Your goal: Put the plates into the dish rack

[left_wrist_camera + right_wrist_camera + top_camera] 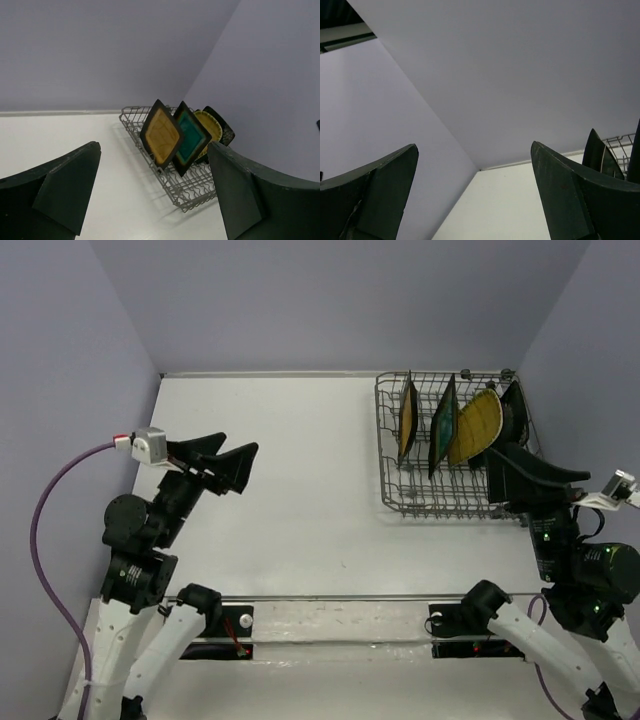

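Note:
The grey wire dish rack (pixel 400 495) stands at the back right of the white table. Standing on edge in it, left to right, are the dark-rimmed mustard plate (pixel 407 420), the dark-rimmed teal-centre plate (pixel 442 425), the yellow ribbed plate (pixel 476 428) and the black floral plate (pixel 515 405). The plain teal plate does not show. The left wrist view shows the rack (pixel 192 192) with the mustard plate (pixel 161 132) and teal-centre plate (pixel 191 137) in front. My left gripper (pixel 225 462) is open and empty, raised over the left side. My right gripper (pixel 522 472) is open and empty at the rack's near right corner.
Lilac walls close the table at the back and both sides. A purple cable (pixel 45 510) loops off the left arm. A metal rail (pixel 330 597) runs along the near edge between the arm bases. The right wrist view shows dark plate edges (pixel 597 150) and rack wire (pixel 620 142).

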`<state>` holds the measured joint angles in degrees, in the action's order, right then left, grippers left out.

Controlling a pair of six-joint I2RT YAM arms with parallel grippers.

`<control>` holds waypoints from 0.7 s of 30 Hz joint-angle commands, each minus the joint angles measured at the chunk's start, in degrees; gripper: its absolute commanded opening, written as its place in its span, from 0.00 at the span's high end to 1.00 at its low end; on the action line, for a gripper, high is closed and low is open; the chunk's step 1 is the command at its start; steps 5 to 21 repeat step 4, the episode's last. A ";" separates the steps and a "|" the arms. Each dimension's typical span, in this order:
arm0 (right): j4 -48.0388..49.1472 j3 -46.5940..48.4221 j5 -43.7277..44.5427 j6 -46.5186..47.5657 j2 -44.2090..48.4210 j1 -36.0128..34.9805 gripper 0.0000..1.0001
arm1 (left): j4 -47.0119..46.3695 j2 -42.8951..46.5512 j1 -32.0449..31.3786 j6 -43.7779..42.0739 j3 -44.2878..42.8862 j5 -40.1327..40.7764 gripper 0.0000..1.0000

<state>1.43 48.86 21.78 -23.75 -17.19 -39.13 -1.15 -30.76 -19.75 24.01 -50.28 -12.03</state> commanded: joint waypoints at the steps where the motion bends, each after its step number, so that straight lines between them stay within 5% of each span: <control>1: -4.86 -2.45 -3.15 0.37 0.67 -0.50 0.00 | -5.88 1.93 0.41 1.92 1.41 -1.15 0.01; 21: -5.73 -2.63 -2.36 0.54 1.02 -0.50 0.00 | -5.88 2.37 0.41 3.06 2.21 -0.89 0.01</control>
